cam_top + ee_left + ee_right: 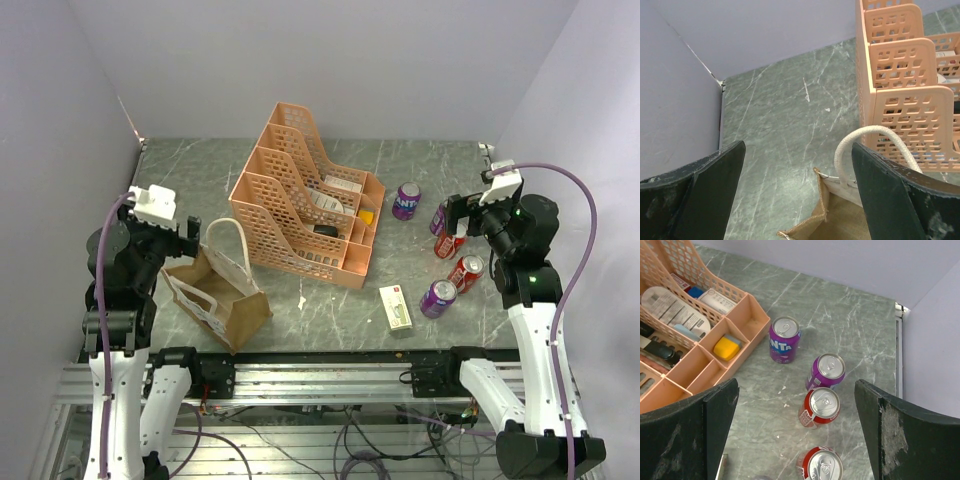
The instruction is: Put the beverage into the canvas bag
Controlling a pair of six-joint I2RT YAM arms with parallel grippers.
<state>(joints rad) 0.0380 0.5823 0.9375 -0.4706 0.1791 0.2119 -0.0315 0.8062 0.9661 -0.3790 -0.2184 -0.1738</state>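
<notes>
I see both arms bent upright, left gripper (pixel 797 147) and right gripper (pixel 796 385) hovering, jaws spread wide.

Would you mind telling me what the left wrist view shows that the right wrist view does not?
Only the left wrist view shows the canvas bag and its cream handle, by the open left claw. Only the right wrist view shows two purple cans and two red cans, standing upright ahead of the open right claw. Both show the peach organizer and the green marble table.
</notes>
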